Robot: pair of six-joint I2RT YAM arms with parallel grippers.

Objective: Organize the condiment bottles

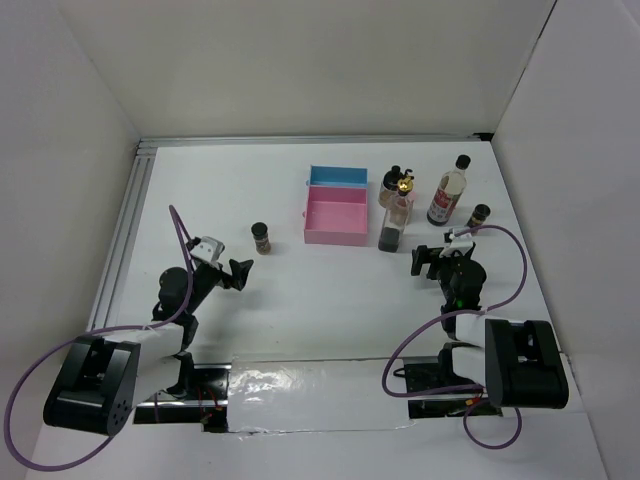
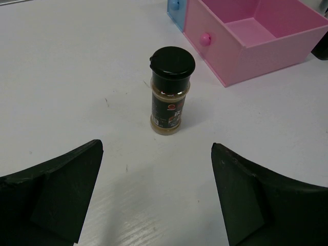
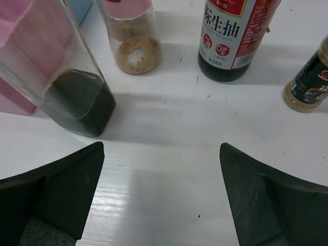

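A short dark jar with a black cap (image 1: pixel 261 238) stands alone left of the trays; in the left wrist view this jar (image 2: pixel 170 92) is upright ahead of my open, empty left gripper (image 2: pixel 156 169), which is held above the table (image 1: pixel 240 272). Right of the trays stand a tall clear gold-spouted bottle (image 1: pixel 396 220) with dark liquid (image 3: pixel 77 97), a jar of tan powder (image 3: pixel 134 46) behind it (image 1: pixel 390 185), a red-labelled bottle (image 1: pixel 448 195) (image 3: pixel 233 41) and a short dark jar (image 1: pixel 479 215) (image 3: pixel 310 87). My right gripper (image 1: pixel 425 258) (image 3: pixel 161 159) is open and empty just before them.
A pink tray (image 1: pixel 335 217) (image 2: pixel 256 36) and a blue tray (image 1: pixel 337 178) (image 2: pixel 174 10) sit end to end at the table's middle back. White walls close in the table on three sides. A shiny strip runs along the near edge between the arm bases.
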